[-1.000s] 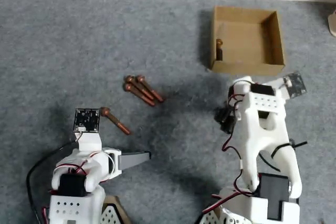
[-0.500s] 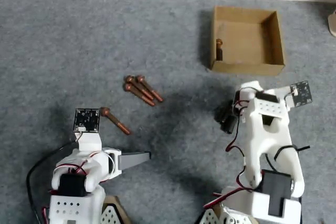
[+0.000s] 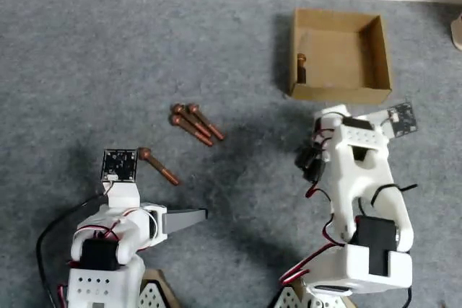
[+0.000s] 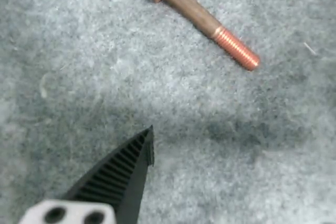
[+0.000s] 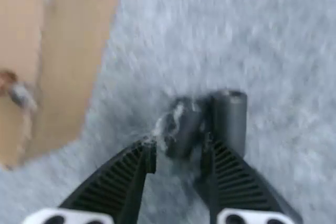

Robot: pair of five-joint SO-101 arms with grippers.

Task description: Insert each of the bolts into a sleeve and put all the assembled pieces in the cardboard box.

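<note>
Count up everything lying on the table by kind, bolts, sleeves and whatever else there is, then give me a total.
Loose bolts: 4, three bunched together and one apart
Loose sleeves: 3 that can be seen, beside the right arm
Bolt-in-sleeve piece: 1, inside the box
Box: 1
Total: 9

Soft, fairly bright light is falling on the worktop (image 3: 86, 55) from the right; the cardboard box (image 3: 339, 94), the left arm (image 3: 115, 229) and the right arm (image 3: 359, 178) are throwing diffuse shadows leftward.
</note>
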